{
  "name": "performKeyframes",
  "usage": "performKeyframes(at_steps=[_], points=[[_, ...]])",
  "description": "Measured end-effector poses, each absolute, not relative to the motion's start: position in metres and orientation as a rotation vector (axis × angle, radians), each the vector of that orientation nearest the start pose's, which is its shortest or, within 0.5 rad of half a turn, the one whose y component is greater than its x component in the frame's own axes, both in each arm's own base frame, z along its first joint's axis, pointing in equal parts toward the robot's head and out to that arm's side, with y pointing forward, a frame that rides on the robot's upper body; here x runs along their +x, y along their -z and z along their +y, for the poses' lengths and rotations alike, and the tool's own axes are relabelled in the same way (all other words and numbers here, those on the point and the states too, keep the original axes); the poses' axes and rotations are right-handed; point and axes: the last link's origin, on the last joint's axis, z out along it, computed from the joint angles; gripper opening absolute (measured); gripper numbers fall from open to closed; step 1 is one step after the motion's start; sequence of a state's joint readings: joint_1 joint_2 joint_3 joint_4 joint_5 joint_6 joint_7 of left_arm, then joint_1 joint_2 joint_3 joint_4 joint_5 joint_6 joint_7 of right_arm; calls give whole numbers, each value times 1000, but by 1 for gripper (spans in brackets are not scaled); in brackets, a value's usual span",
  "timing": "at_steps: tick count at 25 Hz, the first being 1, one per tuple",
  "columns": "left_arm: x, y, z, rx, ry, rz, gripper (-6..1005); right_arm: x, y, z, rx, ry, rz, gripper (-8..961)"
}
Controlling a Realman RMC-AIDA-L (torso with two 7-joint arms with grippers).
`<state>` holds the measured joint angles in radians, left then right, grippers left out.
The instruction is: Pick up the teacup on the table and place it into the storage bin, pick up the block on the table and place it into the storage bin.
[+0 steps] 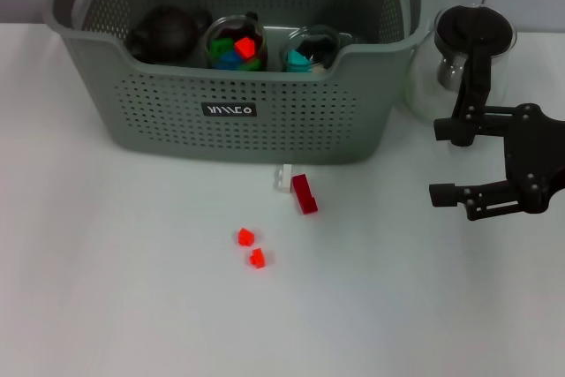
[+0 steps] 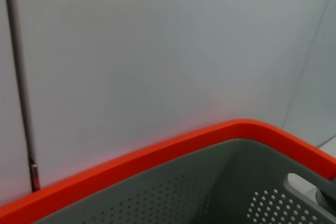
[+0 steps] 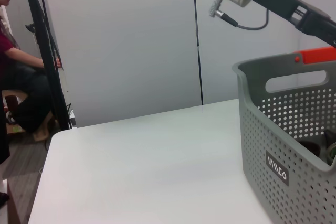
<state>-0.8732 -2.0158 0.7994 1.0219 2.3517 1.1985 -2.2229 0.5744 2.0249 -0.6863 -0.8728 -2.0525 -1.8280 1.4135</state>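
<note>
We see our right gripper (image 1: 448, 161) hanging over the table (image 1: 106, 306) on the right side, w/ its two black fingers spread wide and nothing between them. Our left gripper is up by the back left corner of the storage bin (image 1: 229, 143); we only catch a bit of it at the top edge of the head view, so we can't tell if it's open or closed. The bin already holds a dark round pot (image 1: 163, 34) and two cups (image 1: 237, 44) w/ bright bits inside. The dark red block (image 1: 305, 193) lies on the table just in front of the bin, touching a small clear piece (image 1: 282, 178). Two tiny orange bits (image 1: 251, 247) sit a little nearer to us. What could go wrong, we think: the block is small and right by the bin wall, so our fingers may bump the bin or push the block away. The glass pot (image 1: 459, 64) stands close behind our right arm, so a quick swing could knock it.
</note>
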Motion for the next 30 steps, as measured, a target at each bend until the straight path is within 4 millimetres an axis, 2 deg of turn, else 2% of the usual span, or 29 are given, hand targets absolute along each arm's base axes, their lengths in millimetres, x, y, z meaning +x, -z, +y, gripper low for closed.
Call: performKeyframes(at_steps=[1, 4, 6, 10, 13, 19, 23, 30], points=[[-141, -88, 464, -2359, 342, -780, 650, 228, -51, 330, -2927, -635, 287, 927], [-135, -94, 452, -2379, 346, -738, 768, 228, -50, 330, -2928, -637, 281, 927], [-126, -97, 437, -2428, 359, -698, 846, 228, -50, 330, -2928, -639, 276, 927], [-105, -95, 388, -2617, 388, -532, 880, 227, -49, 330, -2928, -646, 278, 927], [-107, -78, 350, -2756, 336, -382, 906, 228, -48, 330, -2920, -650, 282, 927], [-124, -39, 307, -2948, 145, -225, 940, 229, -49, 331, -2902, -659, 298, 927], [-136, -19, 299, -3035, 54, -171, 939, 228, -49, 331, -2895, -669, 304, 928], [-152, 20, 305, -3102, -237, -140, 938, 227, -48, 331, -2880, -698, 317, 928]])
